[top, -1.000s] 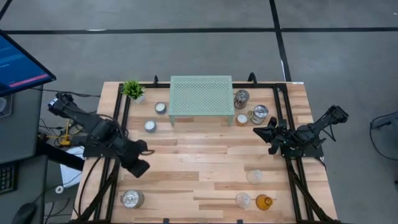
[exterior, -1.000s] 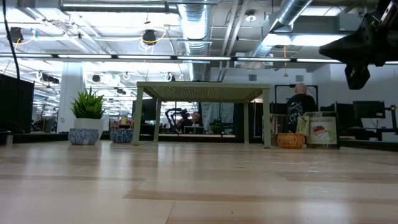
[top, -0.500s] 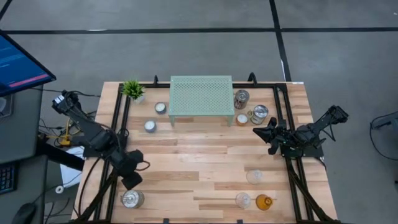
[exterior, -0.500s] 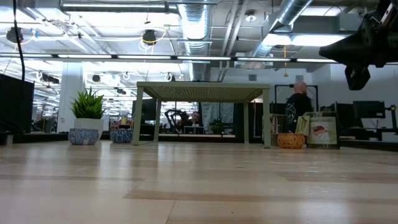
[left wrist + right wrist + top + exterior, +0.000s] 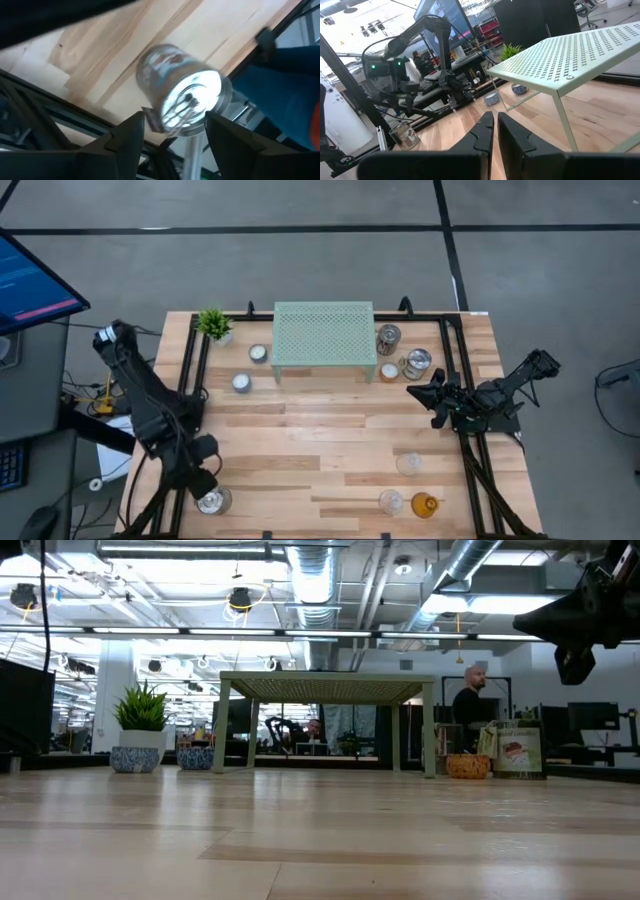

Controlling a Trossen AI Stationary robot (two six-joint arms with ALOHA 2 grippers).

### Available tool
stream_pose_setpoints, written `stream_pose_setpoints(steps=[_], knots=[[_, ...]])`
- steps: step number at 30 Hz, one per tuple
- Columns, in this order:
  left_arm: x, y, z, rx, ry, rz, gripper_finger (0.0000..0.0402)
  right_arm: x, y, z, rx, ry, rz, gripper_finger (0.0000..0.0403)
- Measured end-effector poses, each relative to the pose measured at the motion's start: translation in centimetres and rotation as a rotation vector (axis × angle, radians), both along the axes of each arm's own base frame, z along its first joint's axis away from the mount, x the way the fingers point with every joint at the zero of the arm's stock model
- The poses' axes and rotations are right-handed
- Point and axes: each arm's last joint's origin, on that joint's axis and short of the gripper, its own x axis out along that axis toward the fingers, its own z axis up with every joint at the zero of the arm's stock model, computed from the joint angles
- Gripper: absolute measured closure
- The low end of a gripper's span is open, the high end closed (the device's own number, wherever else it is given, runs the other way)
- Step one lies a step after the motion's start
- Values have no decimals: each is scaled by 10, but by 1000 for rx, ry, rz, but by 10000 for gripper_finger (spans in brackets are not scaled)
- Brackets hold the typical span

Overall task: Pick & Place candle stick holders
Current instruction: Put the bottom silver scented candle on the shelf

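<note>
Wooden tabletop [image 5: 330, 440]: the left pincer [image 5: 172, 127] hangs open directly above a silvery glass jar [image 5: 213, 500] at the near left corner, fingers apart on either side. The right pincer [image 5: 413, 394], closed and empty, waits near the mesh stand [image 5: 323, 335].

Light wooden plank table [image 5: 320, 435] with black frame rails. Resting on it: pale green mesh stand [image 5: 323, 338], potted plant [image 5: 214, 324], two white tealight cups [image 5: 250, 368], orange cup [image 5: 389, 372], three silvery jars [image 5: 417, 362], two clear glass cups [image 5: 409, 464], one amber cup [image 5: 425, 504]
</note>
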Motion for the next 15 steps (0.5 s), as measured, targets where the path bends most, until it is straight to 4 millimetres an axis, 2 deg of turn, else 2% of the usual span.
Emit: stream_pose_setpoints(steps=[5,15], knots=[[-10,-2,-13,30,-7,-10,201,0,0,0,0,0,0,385],[-9,-4,-32,9,-59,7,201,0,0,0,15,-4,0,385]])
